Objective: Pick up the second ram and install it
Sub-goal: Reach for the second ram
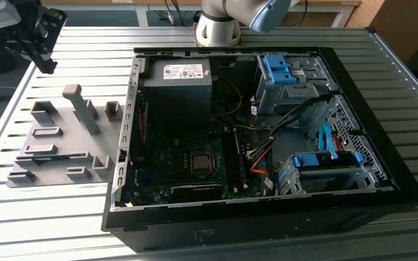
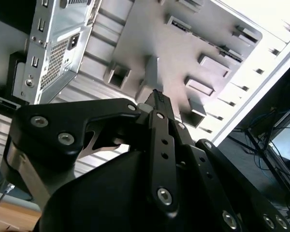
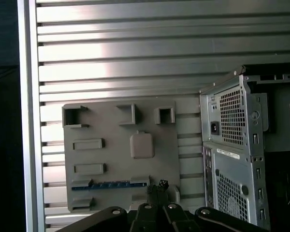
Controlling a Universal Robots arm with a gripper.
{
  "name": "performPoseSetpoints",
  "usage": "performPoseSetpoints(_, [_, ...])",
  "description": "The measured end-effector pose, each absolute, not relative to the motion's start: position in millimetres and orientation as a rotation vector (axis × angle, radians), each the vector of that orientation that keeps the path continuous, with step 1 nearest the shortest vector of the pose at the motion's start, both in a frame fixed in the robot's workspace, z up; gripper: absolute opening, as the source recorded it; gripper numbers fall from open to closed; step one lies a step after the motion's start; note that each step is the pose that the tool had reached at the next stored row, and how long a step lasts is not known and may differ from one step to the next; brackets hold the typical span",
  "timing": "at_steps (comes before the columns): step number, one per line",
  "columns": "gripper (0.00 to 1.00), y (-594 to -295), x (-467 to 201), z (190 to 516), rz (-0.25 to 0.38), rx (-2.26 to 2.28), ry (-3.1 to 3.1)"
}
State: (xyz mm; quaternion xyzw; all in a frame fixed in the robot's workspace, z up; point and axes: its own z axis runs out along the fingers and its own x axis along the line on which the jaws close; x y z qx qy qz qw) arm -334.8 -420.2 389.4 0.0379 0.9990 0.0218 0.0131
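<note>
The second ram point(image 3: 108, 184) is a thin blue-green stick. It stands on edge in a slot of the grey fixture plate point(image 3: 116, 164), near that plate's front edge on the exterior view's left point(image 1: 55, 157). My gripper point(image 1: 47, 66) hangs high above the plate. Its dark fingertips point(image 3: 159, 186) sit together with nothing between them, and they look the same in the second wrist view point(image 2: 157, 99). The ram shows there as a dark dashed line point(image 2: 210, 42).
An open black computer case point(image 1: 369, 136) lies in the middle of the slatted metal table point(image 1: 63, 217). A green stick point(image 1: 232, 157) stands in a slot beside the processor socket. A tall grey post point(image 1: 82, 109) and several blocks rise from the fixture plate.
</note>
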Motion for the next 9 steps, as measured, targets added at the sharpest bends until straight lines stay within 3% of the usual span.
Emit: performPoseSetpoints(9, [0.11,-431.5,-367.2,388.4,0.067,0.118,3.113])
